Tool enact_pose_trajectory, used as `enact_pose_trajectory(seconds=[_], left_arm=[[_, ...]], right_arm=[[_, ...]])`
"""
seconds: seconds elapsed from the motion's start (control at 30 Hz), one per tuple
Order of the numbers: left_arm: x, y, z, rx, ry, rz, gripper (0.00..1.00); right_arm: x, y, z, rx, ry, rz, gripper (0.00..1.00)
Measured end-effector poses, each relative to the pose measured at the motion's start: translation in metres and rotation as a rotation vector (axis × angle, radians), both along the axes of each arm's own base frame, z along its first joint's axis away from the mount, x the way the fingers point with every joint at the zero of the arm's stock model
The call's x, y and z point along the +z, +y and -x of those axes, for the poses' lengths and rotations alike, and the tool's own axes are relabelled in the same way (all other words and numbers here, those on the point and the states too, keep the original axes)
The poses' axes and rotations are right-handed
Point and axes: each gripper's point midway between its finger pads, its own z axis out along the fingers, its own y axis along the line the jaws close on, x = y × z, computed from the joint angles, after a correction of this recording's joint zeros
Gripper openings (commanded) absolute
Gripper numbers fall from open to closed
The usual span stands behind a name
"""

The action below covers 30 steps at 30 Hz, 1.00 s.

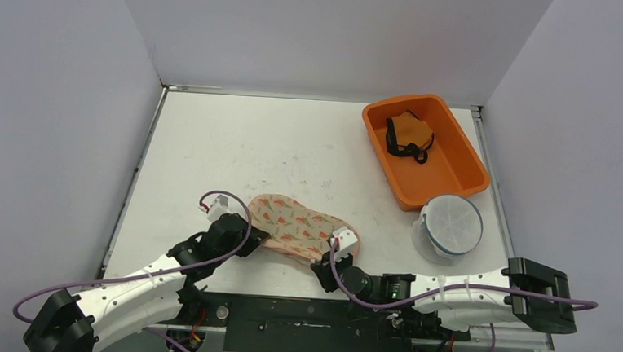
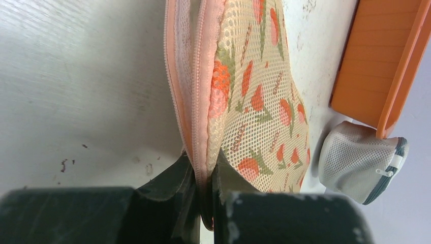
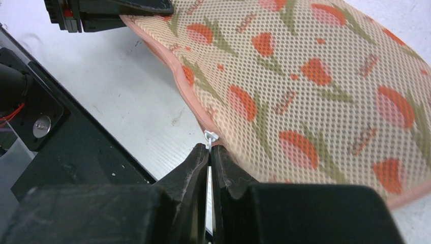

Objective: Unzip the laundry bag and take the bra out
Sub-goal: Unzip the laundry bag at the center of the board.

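Top view: one tulip-print laundry bag (image 1: 297, 226) is laid low at centre of the bench (image 1: 236, 147), and one orange tray (image 1: 456, 164) is set at upper right. Left wrist view: the left fingers (image 2: 189, 178) are closed tight on its zipped pink edge. Right wrist view: the right fingers (image 3: 203, 160) are pinched on one white zip pull (image 3: 210, 136).

White arms (image 1: 134, 292), black joints (image 1: 191, 254); purple cables (image 1: 225, 193); left hand (image 2: 203, 175) and right hand (image 3: 209, 152) black.

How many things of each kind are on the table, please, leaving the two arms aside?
Mesh laundry bags: 2, the floral bag and the white bag
Orange bin: 1
Garment in the bin: 1
Total: 4
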Motion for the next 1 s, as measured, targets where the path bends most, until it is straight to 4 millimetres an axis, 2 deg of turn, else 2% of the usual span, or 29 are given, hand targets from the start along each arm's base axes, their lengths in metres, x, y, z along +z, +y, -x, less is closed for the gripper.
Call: enact_pose_trajectory(seconds=[0.37,0.47,0.53,0.67,0.77,0.83,1.0], left_arm=[[-0.002,0.022,-0.010,0.051,-0.010,-0.052,0.00],[0.001,0.025,-0.014,0.043,-0.016,-0.077,0.07],[0.007,0.025,-0.020,0.037,-0.023,-0.090,0.19],[0.020,0.024,-0.040,0.029,-0.034,-0.130,0.60],[0.025,0.024,-0.053,0.026,-0.024,-0.153,0.85],[0.028,0.023,-0.056,0.016,-0.026,-0.156,0.92],[0.036,0.023,-0.042,-0.026,-0.031,-0.133,0.95]], right_arm=[[-0.007,-0.021,-0.001,-0.040,0.016,0.015,0.05],[-0.009,-0.023,-0.001,-0.045,0.016,0.019,0.05],[-0.010,-0.023,-0.001,-0.045,0.016,0.021,0.05],[-0.017,-0.018,-0.001,-0.043,0.016,0.037,0.05],[-0.027,-0.013,-0.001,-0.032,0.016,0.074,0.05],[-0.030,-0.005,-0.001,-0.018,0.012,0.085,0.05],[-0.023,0.024,-0.002,0.029,0.002,0.074,0.05]])
